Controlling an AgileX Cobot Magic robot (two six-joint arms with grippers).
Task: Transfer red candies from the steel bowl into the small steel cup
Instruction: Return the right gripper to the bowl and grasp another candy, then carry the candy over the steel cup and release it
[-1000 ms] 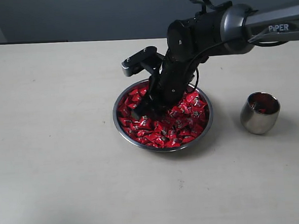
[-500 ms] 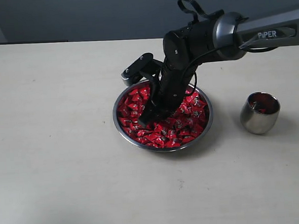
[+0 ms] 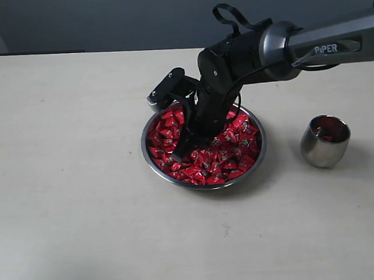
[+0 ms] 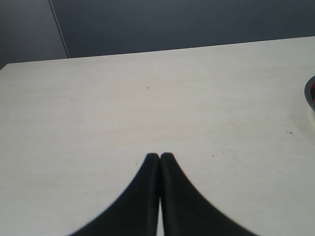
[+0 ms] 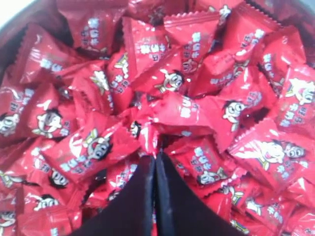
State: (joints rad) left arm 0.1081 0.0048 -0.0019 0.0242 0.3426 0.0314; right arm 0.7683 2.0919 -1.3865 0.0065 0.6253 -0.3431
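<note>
The right gripper (image 3: 179, 153) is down in the bowl (image 3: 144, 149), tips among the candies (image 3: 229, 158). Its fingers are pressed together against a crumpled wrapper; whether one is pinched cannot be told. The cup (image 3: 324, 149) stands on the table (image 3: 69, 185) right of the bowl, apart from it, with red showing inside. The left gripper (image 4: 160, 156) is above the table, fingers together.

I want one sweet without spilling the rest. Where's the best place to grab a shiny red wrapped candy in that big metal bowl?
Probably pinch a shiny red wrapped candy by its flat zigzag-crimped wrapper edge, coming straight down from above. The wide steel bowl is packed, so neighbours block each candy's sides, while the thin crimped edges stick up.
</note>
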